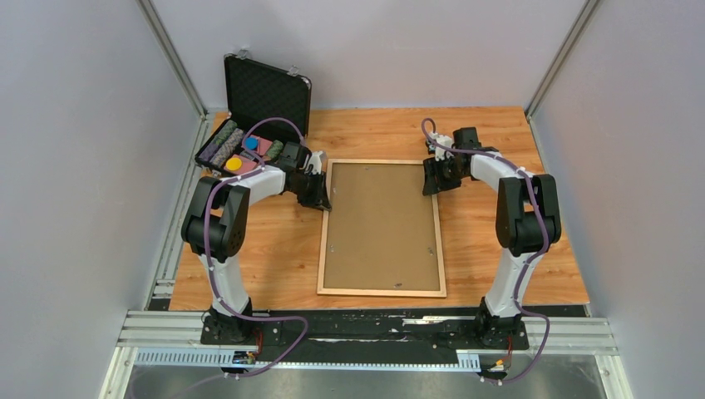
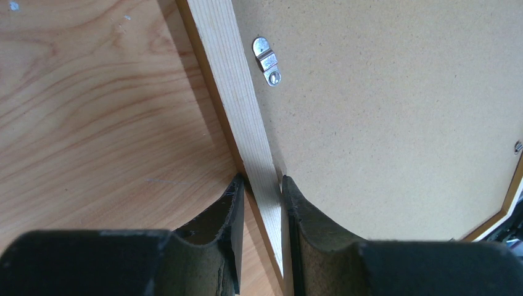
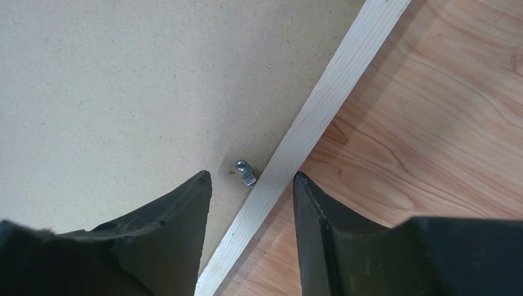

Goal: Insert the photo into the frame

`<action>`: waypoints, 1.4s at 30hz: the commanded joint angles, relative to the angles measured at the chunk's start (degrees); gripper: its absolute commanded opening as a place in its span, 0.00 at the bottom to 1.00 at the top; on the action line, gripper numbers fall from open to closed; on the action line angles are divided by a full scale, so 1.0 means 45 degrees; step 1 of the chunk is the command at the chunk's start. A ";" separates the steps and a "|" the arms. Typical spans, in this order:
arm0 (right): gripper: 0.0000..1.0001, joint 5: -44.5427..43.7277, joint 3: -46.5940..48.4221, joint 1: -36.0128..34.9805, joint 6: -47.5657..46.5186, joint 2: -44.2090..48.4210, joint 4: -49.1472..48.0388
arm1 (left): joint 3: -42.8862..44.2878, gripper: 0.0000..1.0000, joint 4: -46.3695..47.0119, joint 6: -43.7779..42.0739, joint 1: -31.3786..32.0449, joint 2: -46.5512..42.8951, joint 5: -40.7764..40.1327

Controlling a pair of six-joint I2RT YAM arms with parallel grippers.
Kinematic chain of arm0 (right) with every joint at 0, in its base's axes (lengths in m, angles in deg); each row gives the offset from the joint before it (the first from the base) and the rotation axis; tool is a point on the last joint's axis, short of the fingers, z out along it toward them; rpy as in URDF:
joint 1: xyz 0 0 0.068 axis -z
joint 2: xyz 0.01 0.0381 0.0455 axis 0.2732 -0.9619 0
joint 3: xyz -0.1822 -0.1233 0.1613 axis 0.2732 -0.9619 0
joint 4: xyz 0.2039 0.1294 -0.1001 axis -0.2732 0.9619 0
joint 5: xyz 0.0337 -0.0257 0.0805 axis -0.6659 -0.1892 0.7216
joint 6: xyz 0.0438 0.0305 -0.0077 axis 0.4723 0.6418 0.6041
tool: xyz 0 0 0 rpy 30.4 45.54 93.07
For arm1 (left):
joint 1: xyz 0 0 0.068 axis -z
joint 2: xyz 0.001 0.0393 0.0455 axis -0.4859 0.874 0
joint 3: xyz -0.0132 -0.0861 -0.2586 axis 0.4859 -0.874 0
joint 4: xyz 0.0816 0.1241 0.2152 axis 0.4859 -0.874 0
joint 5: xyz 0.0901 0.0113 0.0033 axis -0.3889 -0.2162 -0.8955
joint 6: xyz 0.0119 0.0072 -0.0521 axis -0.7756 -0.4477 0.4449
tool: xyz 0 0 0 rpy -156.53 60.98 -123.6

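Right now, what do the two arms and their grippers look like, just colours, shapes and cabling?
Both the left arm and right arm have white links joined by bulky black joint housings. A purple cable loops along each. The left gripper and right gripper are black, with broad fingers tapering to curved tips. No markings visible.

Rises with both arms from the bases at the near edge, elbows bent and pushed outward, forearms turned inward toward the middle. Points the left claw (image 2: 262, 182) downward; pinches with its two black fingers (image 2: 231, 216) the left rail of the frame (image 2: 231, 74), one finger pressed on each side of the wood. Holds the right claw (image 3: 251, 176) low on the opposite side, also pointing down, jaws standing apart, one finger on each side of the right rail.
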 commanded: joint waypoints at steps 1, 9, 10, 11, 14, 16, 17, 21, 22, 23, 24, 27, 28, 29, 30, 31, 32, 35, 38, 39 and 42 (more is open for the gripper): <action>0.49 0.0591 0.0490 0.0023 -0.0111 0.0251 -0.0515 | -0.0135 0.00 -0.0637 -0.0270 0.0227 -0.0104 0.0733; 0.44 0.0017 0.0475 0.0034 -0.1137 0.0377 -0.0018 | -0.0133 0.00 -0.0652 -0.0271 0.0220 -0.0106 0.0730; 0.43 -0.0058 0.0476 0.0024 -0.1234 0.0379 0.0030 | -0.0124 0.00 -0.0652 -0.0271 0.0225 -0.0096 0.0740; 0.42 -0.0134 0.0467 0.0028 -0.1326 0.0396 0.0073 | -0.0128 0.00 -0.0662 -0.0271 0.0219 -0.0078 0.0743; 0.41 -0.0304 0.0487 0.0038 -0.1587 0.0399 0.0143 | -0.0114 0.00 -0.0681 -0.0289 0.0230 -0.0052 0.0734; 0.39 -0.0395 0.0514 0.0036 -0.1724 0.0372 0.0168 | -0.0097 0.00 -0.0690 -0.0290 0.0220 -0.0047 0.0733; 0.39 -0.0450 0.0523 0.0039 -0.1744 0.0352 0.0168 | -0.0095 0.00 -0.0691 -0.0290 0.0225 -0.0046 0.0722; 0.36 -0.0410 0.0571 0.0025 -0.1628 0.0178 0.0146 | -0.0089 0.00 -0.0711 -0.0290 0.0230 -0.0061 0.0724; 0.35 -0.0410 0.0596 0.0033 -0.1598 0.0122 0.0158 | -0.0082 0.00 -0.0711 -0.0305 0.0215 -0.0064 0.0714; 0.34 -0.0410 0.0606 0.0036 -0.1570 0.0066 0.0150 | -0.0082 0.00 -0.0696 -0.0308 0.0223 -0.0065 0.0717; 0.32 -0.0442 0.0617 0.0037 -0.1556 0.0052 0.0109 | -0.0078 0.00 -0.0703 -0.0309 0.0228 -0.0065 0.0721; 0.27 -0.0478 0.0632 0.0029 -0.1443 0.0001 -0.0025 | -0.0069 0.00 -0.0720 -0.0310 0.0230 -0.0056 0.0742; 0.26 -0.0428 0.0665 0.0034 -0.1409 -0.0007 -0.0047 | -0.0072 0.00 -0.0715 -0.0310 0.0230 -0.0048 0.0743; 0.27 -0.0380 0.0686 0.0027 -0.1382 -0.0018 -0.0035 | -0.0074 0.00 -0.0712 -0.0319 0.0230 -0.0047 0.0758; 0.28 -0.0345 0.0686 0.0026 -0.1359 -0.0017 -0.0031 | -0.0065 0.00 -0.0721 -0.0324 0.0230 -0.0046 0.0761; 0.31 -0.0316 0.0666 0.0021 -0.1347 -0.0002 -0.0030 | -0.0058 0.00 -0.0728 -0.0323 0.0230 -0.0046 0.0753; 0.34 -0.0303 0.0605 0.0052 -0.1338 0.0058 -0.0030 | -0.0047 0.00 -0.0729 -0.0316 0.0220 -0.0070 0.0736; 0.42 -0.0100 0.0330 0.0121 -0.1149 0.0428 -0.0025 | -0.0042 0.00 -0.0735 -0.0310 0.0211 -0.0112 0.0732; 0.49 0.0071 -0.0083 0.0268 -0.0842 0.0903 -0.0020 | -0.0037 0.00 -0.0730 -0.0300 0.0210 -0.0099 0.0733; 0.51 0.0078 -0.0250 0.0320 -0.0772 0.1092 -0.0029 | -0.0046 0.00 -0.0730 -0.0302 0.0210 -0.0089 0.0738; 0.58 -0.0042 -0.0835 0.0471 -0.0580 0.1668 -0.0028 | -0.0112 0.00 -0.0661 -0.0252 0.0177 -0.0128 0.0673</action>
